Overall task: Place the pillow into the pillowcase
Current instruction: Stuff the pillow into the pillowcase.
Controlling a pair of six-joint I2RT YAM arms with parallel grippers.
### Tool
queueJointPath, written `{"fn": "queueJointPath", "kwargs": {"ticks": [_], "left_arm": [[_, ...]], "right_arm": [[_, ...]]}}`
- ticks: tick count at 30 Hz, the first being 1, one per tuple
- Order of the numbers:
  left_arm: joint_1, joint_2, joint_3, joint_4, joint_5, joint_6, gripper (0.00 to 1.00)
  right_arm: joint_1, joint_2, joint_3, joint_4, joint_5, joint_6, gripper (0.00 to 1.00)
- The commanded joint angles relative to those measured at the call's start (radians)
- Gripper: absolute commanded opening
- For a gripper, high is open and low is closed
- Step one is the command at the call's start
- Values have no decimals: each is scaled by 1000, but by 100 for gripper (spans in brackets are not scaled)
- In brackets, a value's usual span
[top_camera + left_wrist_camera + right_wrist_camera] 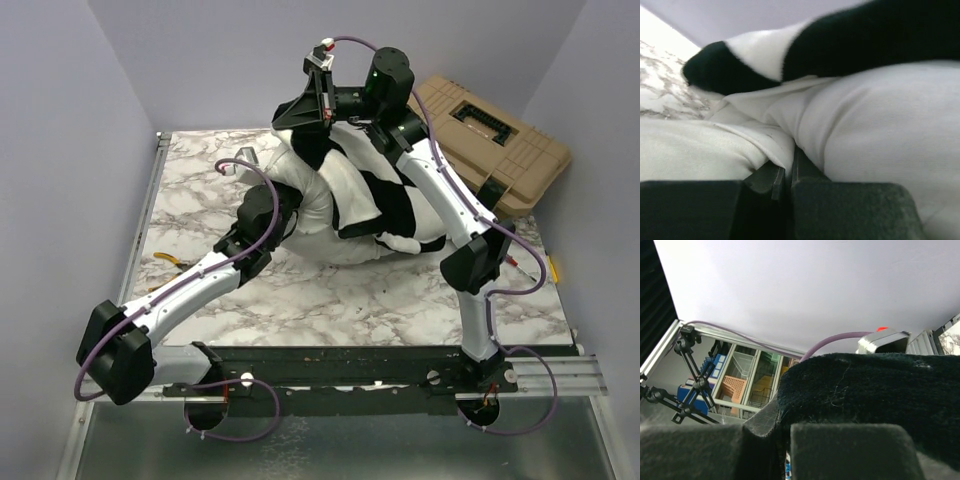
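The left arm [190, 285] reaches low and slantwise across the grey-veined marble bench [330, 300] toward 1 o'clock. The left fingers [762, 179] are pinched closed on a fold of the plain white puffy pillow [318, 205] at its 9 o'clock end. The pillow lies on the bench from the centre toward 12 o'clock, partly sheathed in the limp black-and-white checked fabric pillowcase [395, 195]. The right arm [450, 195] rises, bends at its elbow and stretches over the pillow toward 11 o'clock. The right fingers [850, 445] clamp a black fold of the pillowcase, raised. A tan plastic toolbox [495, 140] sits at 2 o'clock.
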Motion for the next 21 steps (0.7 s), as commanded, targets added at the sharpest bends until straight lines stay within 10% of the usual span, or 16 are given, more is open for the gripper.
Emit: {"fn": "queueJointPath", "kwargs": {"ticks": [1, 9, 16, 21], "left_arm": [[-13, 23, 22, -170, -91, -365, 0], [184, -211, -44, -812, -48, -716, 0], [357, -213, -131, -943, 301, -511, 0], [395, -151, -70, -1083, 328, -278, 54]], "right_arm": [[85, -75, 51, 115, 34, -29, 0], [84, -106, 3, -200, 77, -417, 0], [83, -130, -53, -491, 170, -798, 0], [77, -119, -51, -598, 253, -874, 0]]}}
